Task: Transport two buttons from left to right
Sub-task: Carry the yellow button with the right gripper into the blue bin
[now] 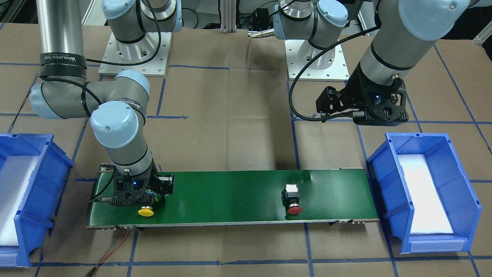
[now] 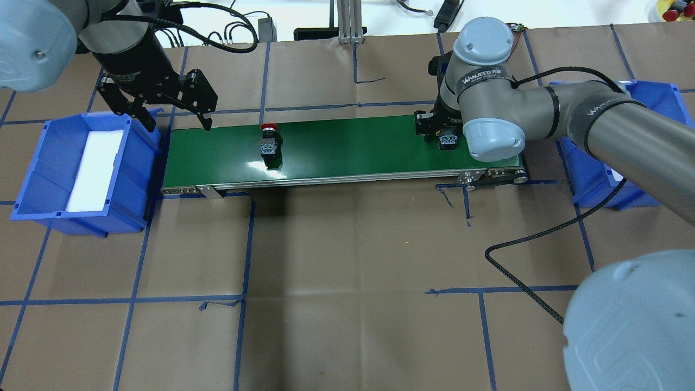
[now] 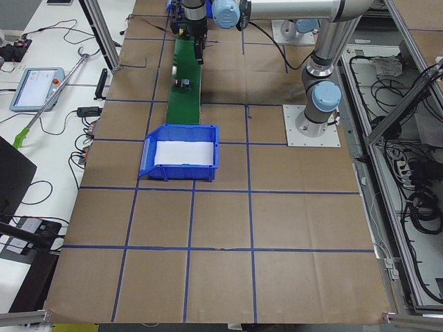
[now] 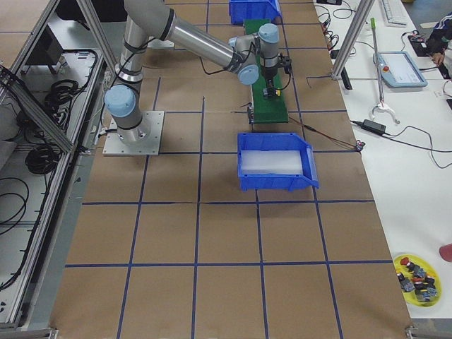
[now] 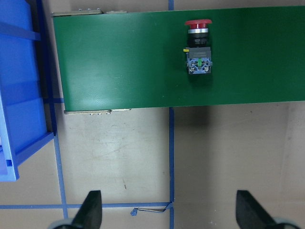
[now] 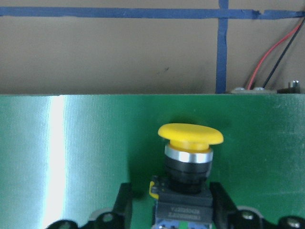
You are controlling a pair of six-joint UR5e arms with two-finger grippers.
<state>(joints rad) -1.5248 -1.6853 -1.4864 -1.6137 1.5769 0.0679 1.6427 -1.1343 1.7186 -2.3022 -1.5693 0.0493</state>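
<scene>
My right gripper (image 6: 171,189) is down at the right end of the long green conveyor belt (image 1: 230,192), its two black fingers (image 6: 125,200) standing on either side of the yellow mushroom-capped push-button switch (image 6: 190,134). That switch lies on its side on the belt, with its glossy yellow cap pointing at the far edge, a silver collar behind the cap, then a black body. One finger looks pressed to the body and a thin strip of belt shows beside the other, so the gripper brackets the switch without clamping it. The red mushroom-capped push-button switch (image 5: 198,52) lies well apart from it, toward the left end of the belt. It is also on its side with the cap to the far edge, and it has a silver ring, a black body and a grey terminal block with a green centre and small screws. My left gripper (image 2: 178,124) hangs wide open and empty above the belt's left end, just beside the blue plastic bin (image 2: 32,163) with a white liner. A second blue bin (image 1: 34,184) sits off the right end, on the brown paper-covered table (image 2: 353,260).
</scene>
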